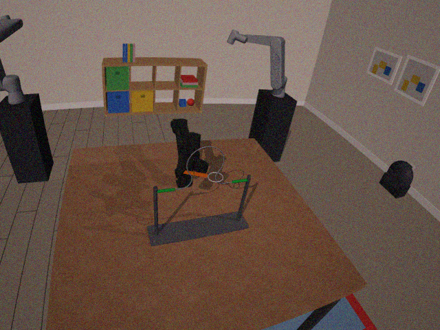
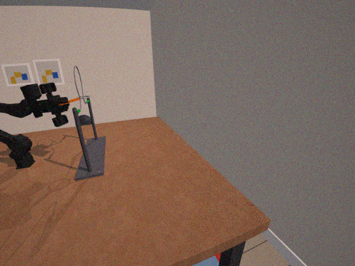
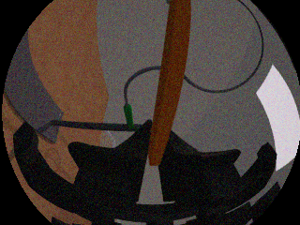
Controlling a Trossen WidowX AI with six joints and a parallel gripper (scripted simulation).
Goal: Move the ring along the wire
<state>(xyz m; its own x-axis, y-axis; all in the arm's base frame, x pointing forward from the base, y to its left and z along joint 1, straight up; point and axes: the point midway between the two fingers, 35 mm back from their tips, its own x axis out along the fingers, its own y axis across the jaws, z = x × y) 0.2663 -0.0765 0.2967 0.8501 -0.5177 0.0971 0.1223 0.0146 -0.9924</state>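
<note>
The wire stand has two dark posts, a left post (image 1: 155,209) and a right post (image 1: 243,199), on a grey base (image 1: 199,229) (image 2: 96,148). A green part (image 1: 166,190) (image 3: 127,114) sits next to the left post and another green part (image 1: 238,181) (image 2: 87,101) next to the right post. The thin grey wire (image 1: 210,148) (image 2: 76,75) loops up between them. My gripper (image 1: 185,172) (image 2: 62,104) (image 3: 153,124) is shut on the orange handle (image 1: 196,174) (image 2: 72,100) (image 3: 172,69). The ring (image 1: 215,181) (image 2: 84,97) lies level around the wire, just left of the right green part.
The stand is on a brown table (image 1: 141,277) (image 2: 172,185). My arm's base (image 2: 21,160) stands behind the stand. Two other arms on black pedestals (image 1: 271,120) (image 1: 23,138) and a shelf (image 1: 154,85) stand off the table.
</note>
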